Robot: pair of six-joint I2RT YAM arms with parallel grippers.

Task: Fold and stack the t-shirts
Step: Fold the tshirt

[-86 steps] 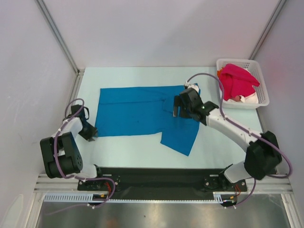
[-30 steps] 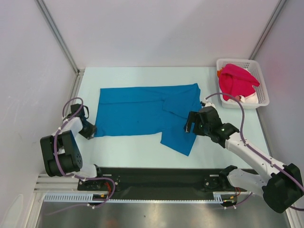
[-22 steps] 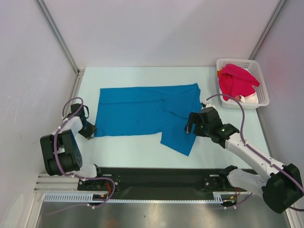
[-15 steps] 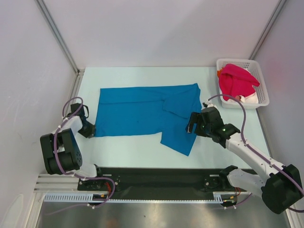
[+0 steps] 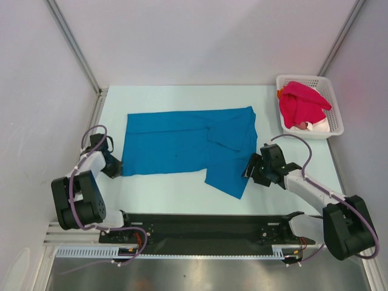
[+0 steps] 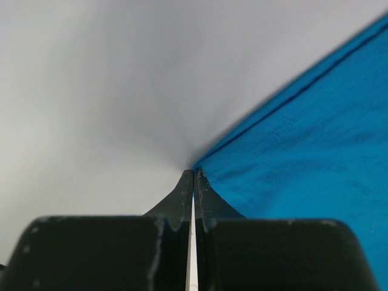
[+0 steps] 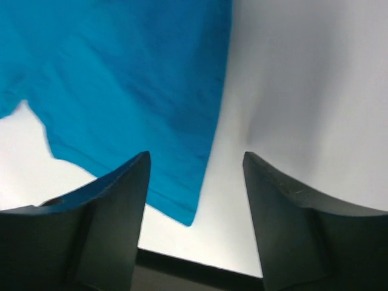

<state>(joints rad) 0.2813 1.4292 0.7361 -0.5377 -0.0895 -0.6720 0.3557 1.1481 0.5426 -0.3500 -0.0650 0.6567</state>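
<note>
A bright blue t-shirt (image 5: 182, 142) lies spread flat across the table, with a flap hanging toward the near edge on its right side. My left gripper (image 5: 116, 168) is at the shirt's near-left corner. In the left wrist view its fingers (image 6: 194, 171) are pressed together right where the blue cloth (image 6: 303, 151) comes to a point. My right gripper (image 5: 251, 171) hovers open at the right edge of the flap. The blue cloth's (image 7: 121, 79) edge and corner show between its spread jaws (image 7: 195, 156). A crimson-pink t-shirt (image 5: 303, 103) fills the basket.
The white lattice basket (image 5: 309, 77) stands at the back right, with a bit of white cloth (image 5: 315, 126) and orange cloth (image 5: 280, 93) under the pink one. Grey walls close in the left, back and right. A black rail (image 5: 200, 221) runs along the near edge.
The left gripper's fingers have closed on the shirt's corner. The right arm has drawn back toward the near edge and is still moving beside the flap, its jaws a little narrower.
</note>
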